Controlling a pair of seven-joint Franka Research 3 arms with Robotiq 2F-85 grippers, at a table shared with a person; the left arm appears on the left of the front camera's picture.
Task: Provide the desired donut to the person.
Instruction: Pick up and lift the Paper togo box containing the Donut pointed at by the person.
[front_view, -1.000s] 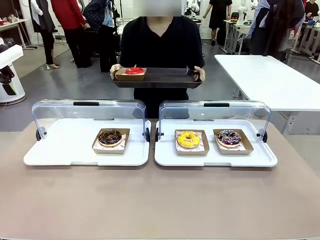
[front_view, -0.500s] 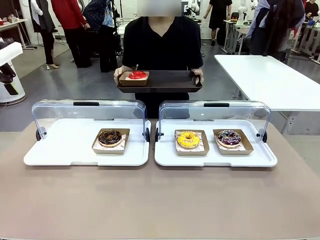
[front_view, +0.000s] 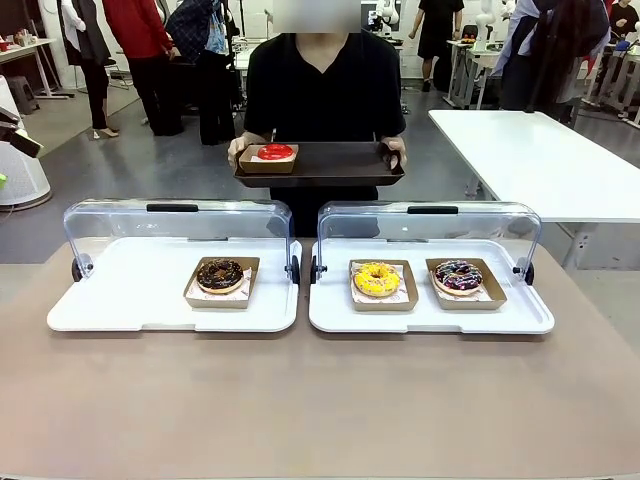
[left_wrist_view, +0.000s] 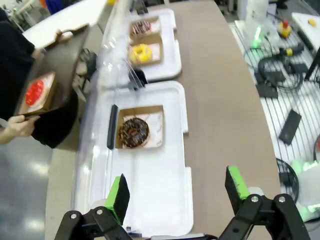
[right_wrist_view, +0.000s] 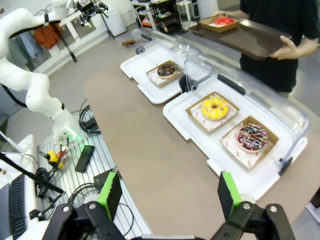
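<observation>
Red donut (front_view: 274, 152) on person's (front_view: 320, 90) tray (front_view: 340, 162); left gripper (left_wrist_view: 177, 190), right gripper (right_wrist_view: 169, 192) spread wide, empty (handover looks done).

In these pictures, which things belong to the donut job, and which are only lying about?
Belong to the job:
person
dark tray with red donut
chocolate donut
yellow donut
sprinkled donut
left display tray
right display tray

Lying about:
white side table
flat black device
</observation>
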